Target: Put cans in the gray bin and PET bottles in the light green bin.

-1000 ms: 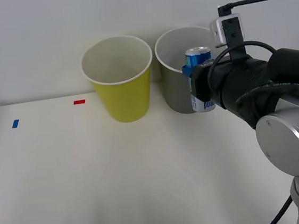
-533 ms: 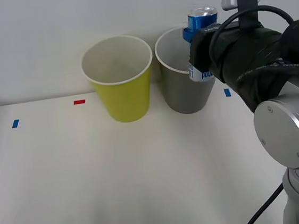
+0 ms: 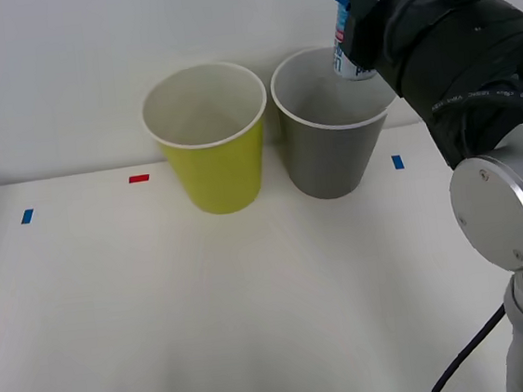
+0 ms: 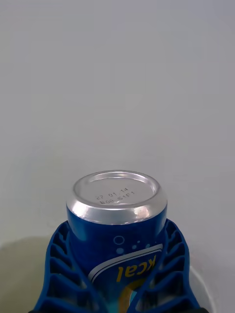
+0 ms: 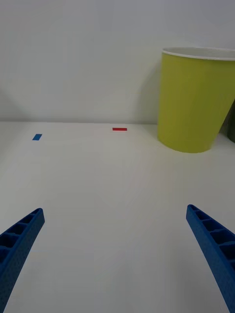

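Can (image 4: 117, 222) clamped in right claw (image 4: 117, 274) above gray bin (image 3: 331, 146).

Slim aluminium drink can (image 3: 349, 32): blue body with white bubble print and a pale logo panel, silver rimmed end (image 4: 116, 194) stamped with a date code. Held in the air, roughly upright, clamped between the blue ribbed fingers (image 4: 63, 264) of the right tool (image 4: 117, 288), above the far right rim of the gray bin.

Round tapered dark gray bin (image 3: 332, 156): white rim, pale inside, upright on the table.

Round tapered yellow-green bin (image 3: 216, 163): white rim, pale inside, upright, just beside the gray bin on its left, apparently not touching.
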Robot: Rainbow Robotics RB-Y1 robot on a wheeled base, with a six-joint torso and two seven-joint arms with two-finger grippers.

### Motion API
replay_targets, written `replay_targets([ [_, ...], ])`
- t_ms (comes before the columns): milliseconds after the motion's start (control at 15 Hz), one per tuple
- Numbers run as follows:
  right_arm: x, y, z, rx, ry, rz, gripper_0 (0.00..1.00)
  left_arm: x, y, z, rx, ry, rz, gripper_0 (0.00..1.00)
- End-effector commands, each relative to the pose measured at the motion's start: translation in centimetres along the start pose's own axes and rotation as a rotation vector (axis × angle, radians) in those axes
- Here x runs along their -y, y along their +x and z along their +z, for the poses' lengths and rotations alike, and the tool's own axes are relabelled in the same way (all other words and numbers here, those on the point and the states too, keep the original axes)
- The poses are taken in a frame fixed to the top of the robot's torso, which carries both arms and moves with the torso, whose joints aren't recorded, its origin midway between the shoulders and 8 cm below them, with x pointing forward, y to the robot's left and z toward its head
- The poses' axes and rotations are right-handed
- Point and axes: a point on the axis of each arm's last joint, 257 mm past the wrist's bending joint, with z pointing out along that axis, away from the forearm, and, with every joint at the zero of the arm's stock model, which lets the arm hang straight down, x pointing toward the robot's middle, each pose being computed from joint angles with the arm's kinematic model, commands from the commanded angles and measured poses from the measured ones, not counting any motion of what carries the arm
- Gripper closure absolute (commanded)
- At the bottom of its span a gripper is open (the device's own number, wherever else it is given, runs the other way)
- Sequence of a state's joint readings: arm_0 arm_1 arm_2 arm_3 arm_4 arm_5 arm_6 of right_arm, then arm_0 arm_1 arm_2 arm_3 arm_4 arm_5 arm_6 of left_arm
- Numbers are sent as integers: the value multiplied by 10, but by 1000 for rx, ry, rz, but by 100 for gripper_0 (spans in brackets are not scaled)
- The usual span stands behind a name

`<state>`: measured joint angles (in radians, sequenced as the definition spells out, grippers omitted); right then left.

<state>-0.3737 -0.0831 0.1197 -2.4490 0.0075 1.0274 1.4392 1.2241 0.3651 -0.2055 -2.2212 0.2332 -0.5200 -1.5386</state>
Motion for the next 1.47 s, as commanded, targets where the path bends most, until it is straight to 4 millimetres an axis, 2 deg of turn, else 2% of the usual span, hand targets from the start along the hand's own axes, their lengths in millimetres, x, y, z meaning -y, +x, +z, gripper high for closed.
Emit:
replay_targets([
  [67, 24, 6, 21, 41, 25, -20, 100, 0, 0, 0, 0, 0, 0, 0],
  [400, 40, 17, 44, 73, 27, -2, 100, 0, 0, 0, 0, 0, 0, 0],
  [733, 44, 31, 74, 84, 7, -14, 100, 0, 0, 0, 0, 0, 0, 0],
  [1000, 52, 46, 81, 67, -6, -21, 100, 0, 0, 0, 0, 0, 0, 0],
  [1467, 67, 43, 89, 75, -7, -10, 100, 0, 0, 0, 0, 0, 0, 0],
])
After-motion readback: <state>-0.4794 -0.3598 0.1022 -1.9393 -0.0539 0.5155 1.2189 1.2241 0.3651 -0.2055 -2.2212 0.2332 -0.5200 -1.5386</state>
